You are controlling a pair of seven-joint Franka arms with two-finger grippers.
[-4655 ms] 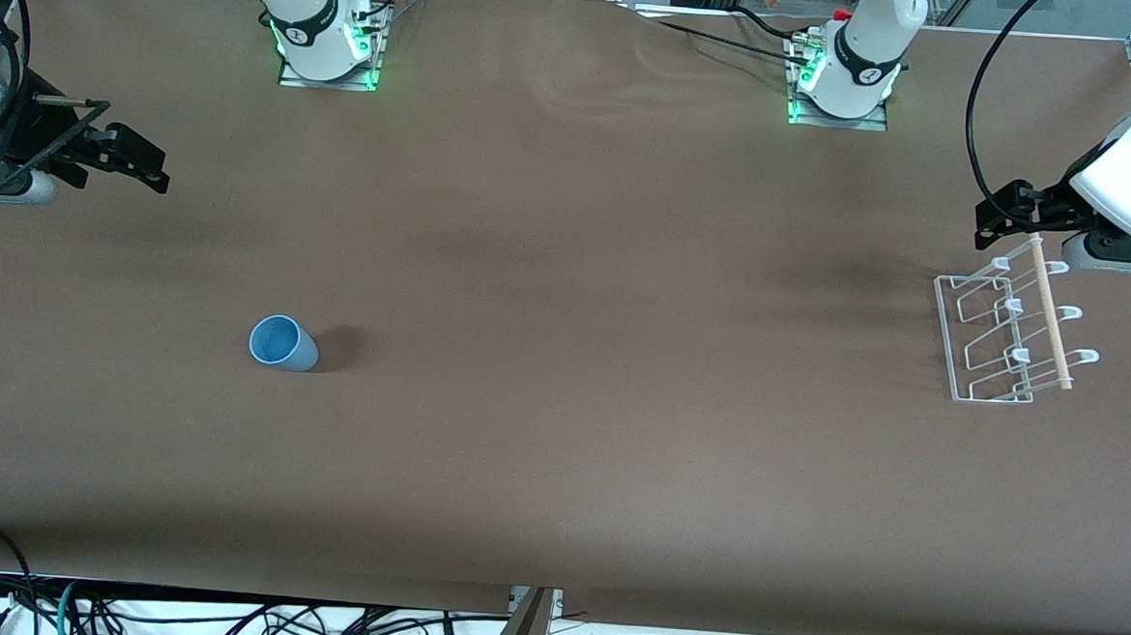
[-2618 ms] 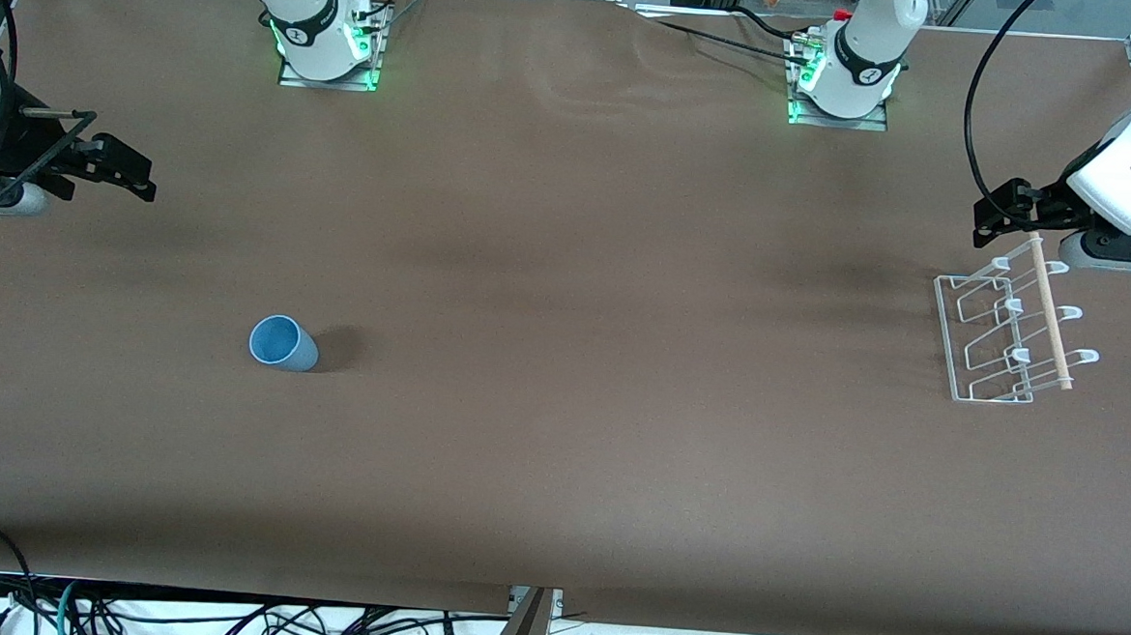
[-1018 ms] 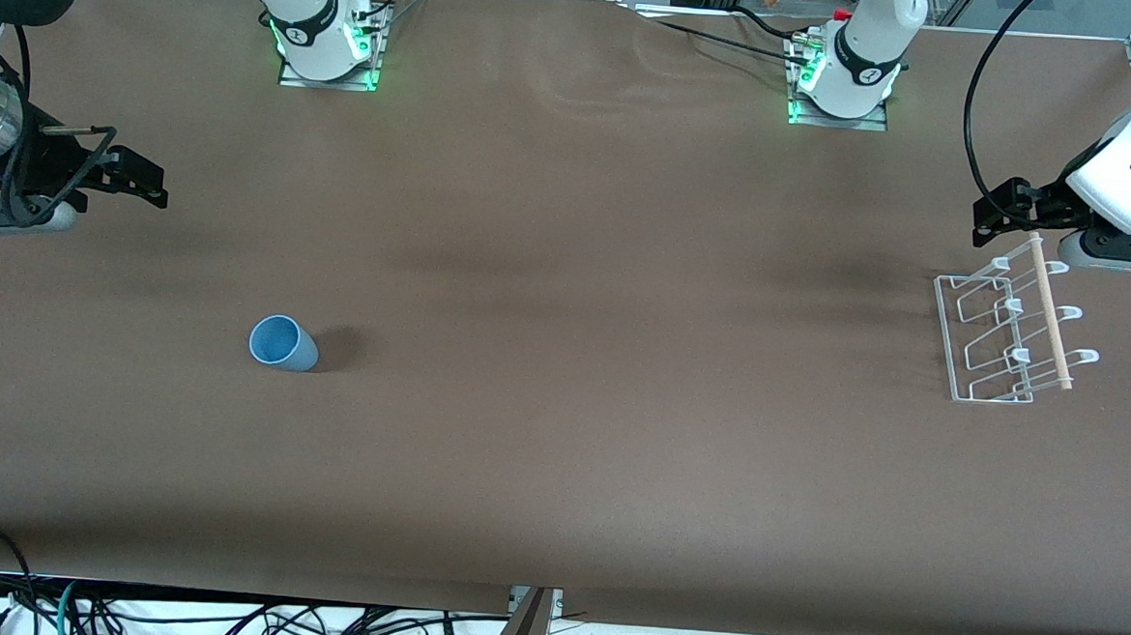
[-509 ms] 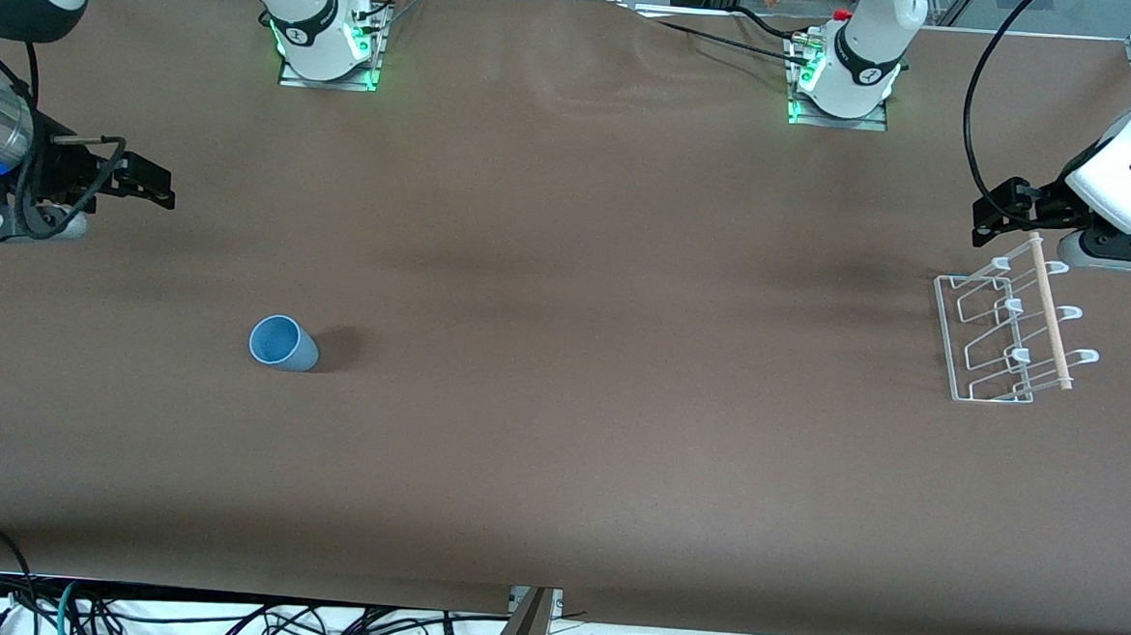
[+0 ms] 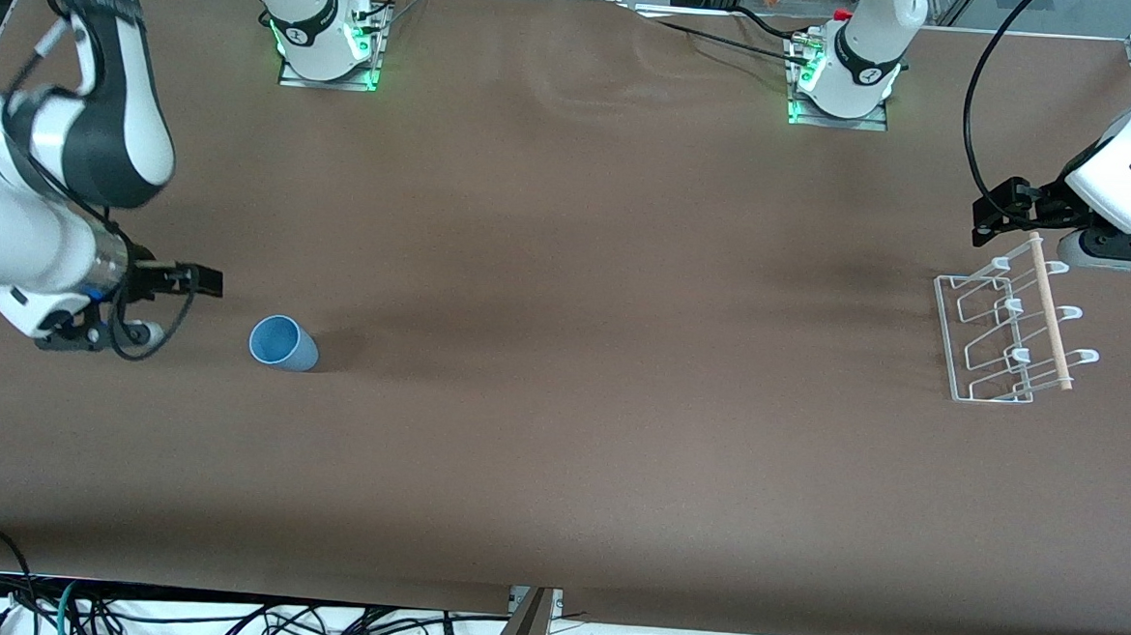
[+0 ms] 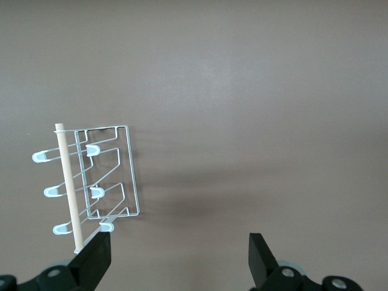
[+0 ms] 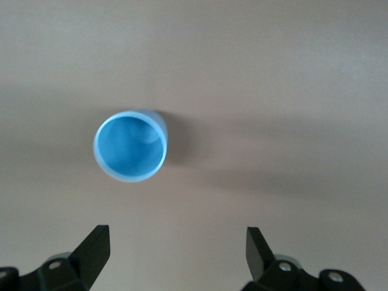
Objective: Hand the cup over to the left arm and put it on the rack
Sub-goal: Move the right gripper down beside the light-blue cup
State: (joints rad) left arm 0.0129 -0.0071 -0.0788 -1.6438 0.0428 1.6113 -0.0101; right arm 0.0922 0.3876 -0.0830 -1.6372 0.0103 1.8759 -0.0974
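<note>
The right claw [image 5: 201,282] has dropped and swung in from higher up at the right arm's edge of the bench within the last half second, and is now still well above the bench, short of the cup [image 5: 282,343], on the side toward that edge and not touching it. Its fingers [image 7: 92,250] stand wide apart with nothing between them, and the right wrist view shows the cup's [image 7: 130,145] open mouth ahead of the gap but off toward one finger. The cup stands upright and untouched on the bench [image 5: 563,356], so I judge the pickup is only now being lined up. The left claw [image 5: 1002,216] waits, spread wide and empty, over the end of the rack [image 5: 1010,326] nearest the bases, unchanged; the handover is yet to come.
</note>
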